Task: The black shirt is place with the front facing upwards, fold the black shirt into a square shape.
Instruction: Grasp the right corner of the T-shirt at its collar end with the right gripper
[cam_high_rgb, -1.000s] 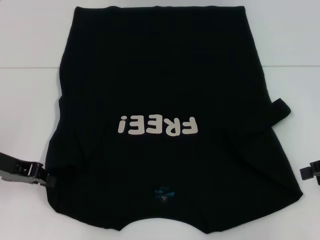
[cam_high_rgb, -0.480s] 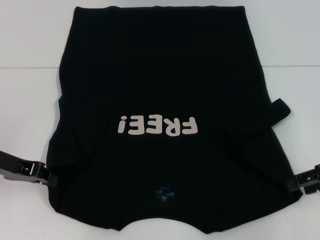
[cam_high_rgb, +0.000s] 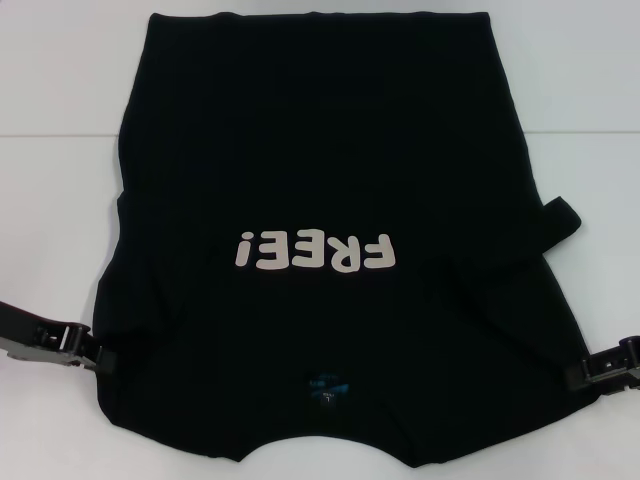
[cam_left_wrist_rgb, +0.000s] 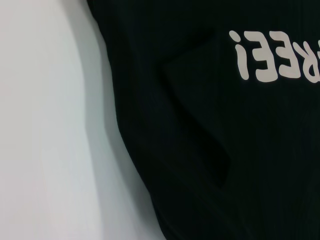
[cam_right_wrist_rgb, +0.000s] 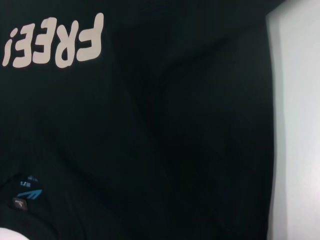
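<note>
- Shirt (cam_high_rgb: 330, 200) lies spread flat on the white table (cam_high_rgb: 60, 80), front up, "FREE!" print (cam_high_rgb: 314, 251) reading upside down in the head view.
- Collar end is nearest the robot, with a small blue neck label (cam_high_rgb: 328, 385) just inside it; hem is at the far side.
- Left gripper (cam_high_rgb: 98, 356) is low on the table at the shirt's near left edge, fingertips at the cloth where the sleeve is.
- Left fingers: can't tell how far open, tips merge with the black cloth; can't tell whether they hold it either.
- Right gripper (cam_high_rgb: 582, 373) is at the shirt's near right edge, tips at the cloth border.
- Right fingers: can't tell how far open, or whether any cloth is pinched.
- The print sits between the two grippers and farther out; the label lies between them, closer in.
- A small flap of cloth (cam_high_rgb: 562, 215) sticks out at the right side, well beyond the right fingers.
- Left wrist view: shirt edge (cam_left_wrist_rgb: 200, 150) with a diagonal crease, table beside it, own fingers not shown.
- Right wrist view: shirt (cam_right_wrist_rgb: 175, 125) with the print and label, soft wrinkles, strip of table alongside.
</note>
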